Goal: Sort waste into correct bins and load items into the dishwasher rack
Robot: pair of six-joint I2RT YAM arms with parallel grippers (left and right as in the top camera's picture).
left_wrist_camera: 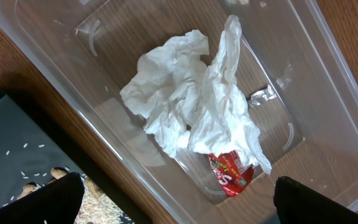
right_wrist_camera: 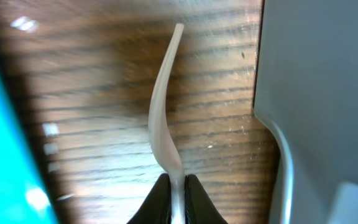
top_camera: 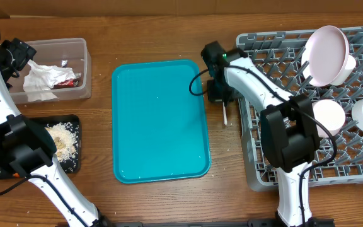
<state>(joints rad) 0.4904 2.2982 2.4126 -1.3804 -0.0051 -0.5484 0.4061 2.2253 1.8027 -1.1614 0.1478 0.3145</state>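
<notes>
The dishwasher rack (top_camera: 257, 157), right of the teal tray (top_camera: 159, 120), already carries the plate (top_camera: 325, 55) and two bowls (top_camera: 328, 116) on its pegs. Left of the tray, the clear tub (top_camera: 84, 69) holds the napkins (left_wrist_camera: 185, 99) and wrapper (left_wrist_camera: 229, 174), kept apart from the food scraps (top_camera: 62, 137) in the black tray (top_camera: 74, 157). The left fingers (left_wrist_camera: 55, 199) hang spread wide and empty above the tub. The right fingers (right_wrist_camera: 157, 199) pinch the white fork (right_wrist_camera: 163, 112) by one end, just right of the tray over the desk (top_camera: 229, 157), probably so it can go to the rack.
</notes>
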